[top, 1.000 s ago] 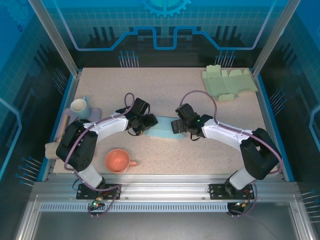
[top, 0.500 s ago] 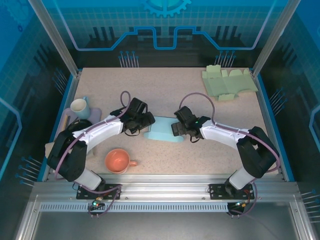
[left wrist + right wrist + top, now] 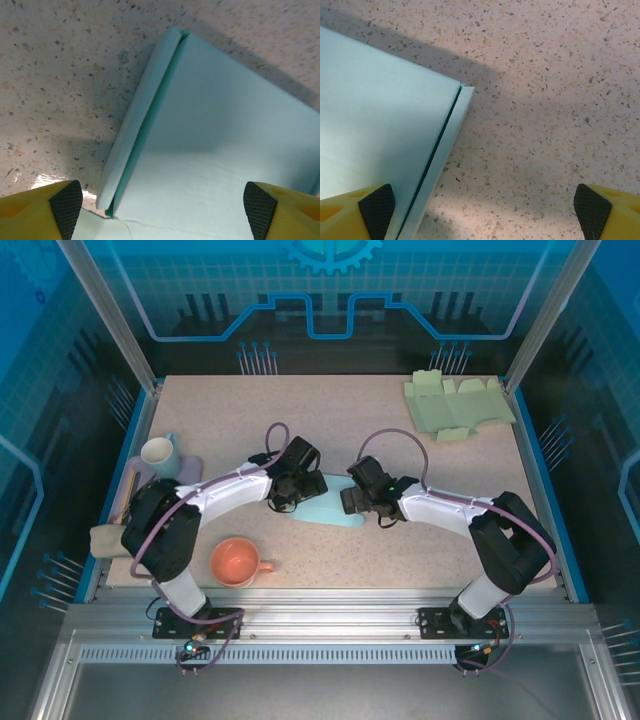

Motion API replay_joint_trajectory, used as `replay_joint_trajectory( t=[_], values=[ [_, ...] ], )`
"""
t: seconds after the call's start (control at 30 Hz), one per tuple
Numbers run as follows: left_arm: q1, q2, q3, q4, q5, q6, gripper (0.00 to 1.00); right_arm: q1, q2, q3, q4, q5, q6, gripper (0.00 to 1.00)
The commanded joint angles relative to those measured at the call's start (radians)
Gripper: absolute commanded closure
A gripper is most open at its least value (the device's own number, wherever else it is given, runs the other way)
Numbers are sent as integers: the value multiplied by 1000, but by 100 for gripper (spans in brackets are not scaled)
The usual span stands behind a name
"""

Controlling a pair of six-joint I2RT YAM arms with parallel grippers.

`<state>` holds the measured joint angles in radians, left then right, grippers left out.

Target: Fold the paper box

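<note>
Jaws of the left gripper (image 3: 300, 483) stand spread wide, nothing pinched. In the left wrist view its yellow fingers with black pads (image 3: 66, 204) sit in the bottom corners, mostly cut off by the frame. Beneath and between them lies the pale blue partly folded paper box (image 3: 210, 150), with a narrow folded flap along its left side. Can't tell if the pads touch the paper.

Jaws of the right gripper (image 3: 350, 498) are also wide apart and hold nothing. Its fingers are cropped too. One pad (image 3: 376, 206) hangs over the box's flap edge and the other over the bare speckled beige tabletop (image 3: 545, 100); contact unclear.

From the top camera the box lies mid-table between the two grippers, with both its ends hidden under them.

Further out:
- Flat green cardboard blanks (image 3: 458, 405) lie at the far right corner; how many are stacked is hard to make out.
- A white mug (image 3: 160, 453) stands upright at the left edge.
- A salmon-orange cup (image 3: 236, 562) sits near left, close to the left arm's base.
- A tan lump (image 3: 105, 538) at the left rim is partly hidden by the arm and can't be identified.
</note>
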<state>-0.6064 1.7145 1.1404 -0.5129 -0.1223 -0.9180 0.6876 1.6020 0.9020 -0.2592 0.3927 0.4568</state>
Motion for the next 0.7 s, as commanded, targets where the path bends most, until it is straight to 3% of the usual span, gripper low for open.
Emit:
replay_joint_trajectory(
  t=[0.0, 0.67],
  values=[
    [0, 39, 43, -41, 27, -4, 13, 18, 6, -17, -12, -13, 18, 4],
    [-1, 103, 106, -166, 95, -33, 12, 16, -19, -51, -3, 6, 37, 4]
  ],
)
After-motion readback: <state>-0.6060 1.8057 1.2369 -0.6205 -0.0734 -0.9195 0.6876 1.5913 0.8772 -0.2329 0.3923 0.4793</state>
